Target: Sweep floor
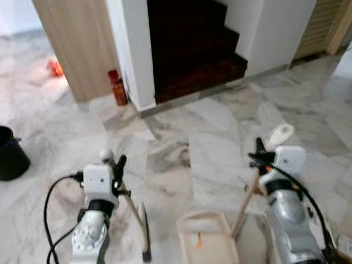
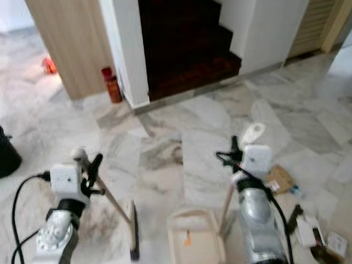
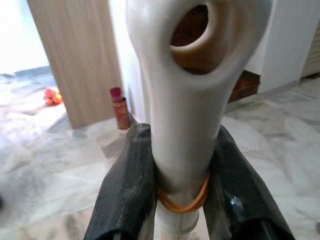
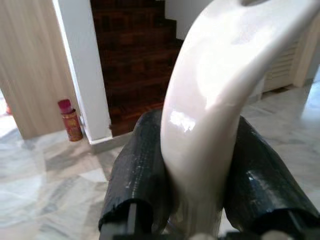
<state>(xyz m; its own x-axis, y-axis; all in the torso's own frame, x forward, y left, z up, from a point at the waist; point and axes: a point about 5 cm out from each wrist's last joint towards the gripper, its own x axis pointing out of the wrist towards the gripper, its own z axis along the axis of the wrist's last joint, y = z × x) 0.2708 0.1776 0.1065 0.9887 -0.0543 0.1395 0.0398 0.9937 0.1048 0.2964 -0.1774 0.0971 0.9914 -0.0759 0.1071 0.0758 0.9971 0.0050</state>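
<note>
My left gripper (image 1: pixel 116 171) is shut on the cream handle of a broom (image 1: pixel 135 213), whose dark head (image 1: pixel 144 235) rests on the marble floor in front of me. In the left wrist view both fingers (image 3: pixel 127 190) clamp the handle just below its hanging hole, by an orange rubber band. My right gripper (image 1: pixel 260 155) is shut on the long handle of a cream dustpan (image 1: pixel 208 247). The dustpan stands on the floor between the arms with a small orange scrap (image 1: pixel 198 241) inside. In the right wrist view, black fingers (image 4: pixel 137 170) grip the curved handle end.
A black bucket (image 1: pixel 4 153) stands at the left. A red can (image 1: pixel 118 87) sits by a white pillar, beside dark wooden stairs (image 1: pixel 188 41). Paper and card litter (image 2: pixel 280 178) lies on the floor at the right. An orange object (image 1: pixel 55 68) lies far left.
</note>
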